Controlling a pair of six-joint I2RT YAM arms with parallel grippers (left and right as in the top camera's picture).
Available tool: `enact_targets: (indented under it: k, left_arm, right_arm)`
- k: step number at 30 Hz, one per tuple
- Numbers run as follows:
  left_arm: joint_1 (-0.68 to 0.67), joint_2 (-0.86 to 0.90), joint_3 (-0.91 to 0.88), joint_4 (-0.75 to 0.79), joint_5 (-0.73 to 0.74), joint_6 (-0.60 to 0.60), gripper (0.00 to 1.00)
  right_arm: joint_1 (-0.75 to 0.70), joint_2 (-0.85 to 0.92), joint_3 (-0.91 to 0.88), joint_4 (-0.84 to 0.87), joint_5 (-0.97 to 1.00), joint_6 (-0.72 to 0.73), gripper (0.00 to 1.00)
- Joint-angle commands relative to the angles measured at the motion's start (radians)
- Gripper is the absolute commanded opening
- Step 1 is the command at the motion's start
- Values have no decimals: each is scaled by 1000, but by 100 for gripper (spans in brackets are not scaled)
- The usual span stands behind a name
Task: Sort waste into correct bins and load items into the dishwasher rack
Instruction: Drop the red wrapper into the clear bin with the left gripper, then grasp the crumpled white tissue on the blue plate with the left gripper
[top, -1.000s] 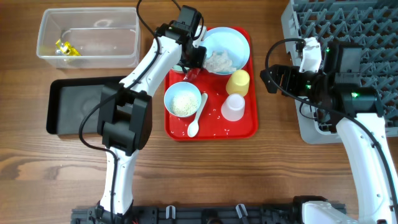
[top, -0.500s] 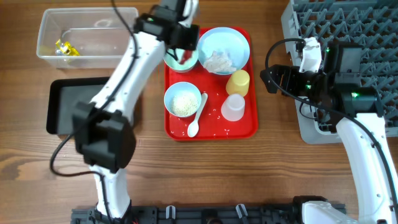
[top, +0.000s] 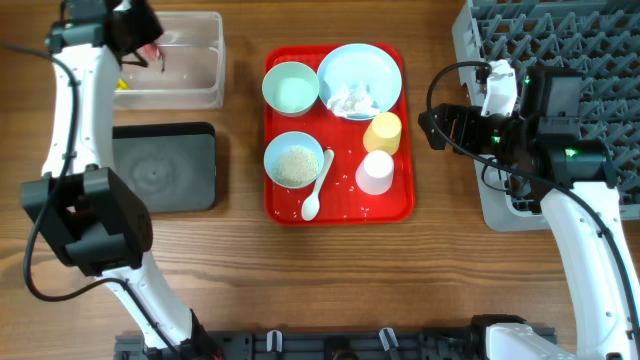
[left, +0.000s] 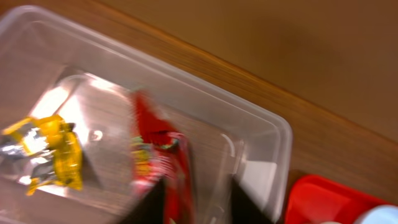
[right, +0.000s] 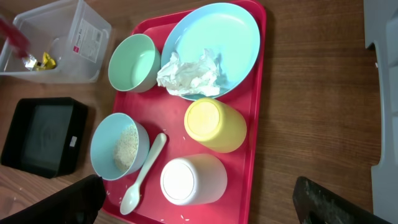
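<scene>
Far right: dishwasher rack, grey, cut off by the frame edge. R gripper is seen beside it, right of the red serving tray; jaws are spread wide, nothing gripped.

Centre: the tray is loaded w/ plate at far right, crumpled tissue lying on it. Empty bowl is at far left, rice bowl at near left. Yellow cup and white cup are set on the right side, spoon just right of the rice bowl.

Far left: clear tub, w/ black tray on its near side. L gripper is held over the tub, fingers parted part-way. Red wrapper is seen btwn them, against one finger, w/ a gap on the other side. It's blurred, so contact can't be confirmed. Yellow wrapper lies in the tub's left end.
</scene>
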Motion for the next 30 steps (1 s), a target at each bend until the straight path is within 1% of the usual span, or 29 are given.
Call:
enact_targets:
  k: [1, 4, 6, 8, 13, 16, 20, 21, 25, 30]
  left_arm:
    - [2, 17, -1, -1, 2, -59, 100]
    - [-15, 17, -1, -1, 40, -59, 100]
    - [-50, 17, -1, -6, 130, -51, 100]
    - [-103, 17, -1, -11, 171, -43, 100]
    - [-314, 30, -1, -37, 170, 132, 98]
    - [-435, 66, -1, -31, 148, 202, 97]
    - [-565, 143, -1, -5, 11, 212, 98]
    - [-587, 166, -1, 10, 0, 212, 98]
    - [-647, 235, -1, 60, 0, 212, 99]
    - [-668, 294, -1, 68, 2, 207, 99]
  right_arm:
    - [3, 10, 16, 3, 10, 6, 100]
    - [3, 10, 16, 3, 10, 6, 100]
    - [3, 10, 16, 3, 10, 6, 100]
    - [3, 10, 16, 3, 10, 6, 100]
    - [3, 10, 16, 2, 11, 5, 100]
    - [3, 10, 16, 2, 11, 5, 100]
    - [3, 10, 16, 1, 11, 5, 100]
    - [3, 10, 16, 0, 11, 6, 100]
    - [3, 10, 16, -1, 10, 6, 100]
    - [3, 10, 16, -9, 10, 6, 100]
